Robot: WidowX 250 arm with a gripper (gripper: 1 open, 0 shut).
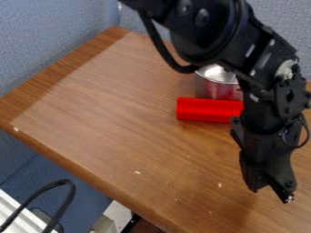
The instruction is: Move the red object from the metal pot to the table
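The red object (208, 109), a bright red oblong block, lies on its side on the brown wooden table (97, 109), just in front of the metal pot (220, 80). The pot is mostly hidden behind the black arm; only part of its shiny wall shows. My gripper (277, 189) hangs low over the table to the right of and nearer the camera than the red block, clear of it. Its dark fingers look pressed together with nothing between them.
The table's front edge runs diagonally from the left to the bottom middle, well left of the gripper. A black cable (36, 205) loops below the table at bottom left. A blue wall (49, 36) stands behind the table.
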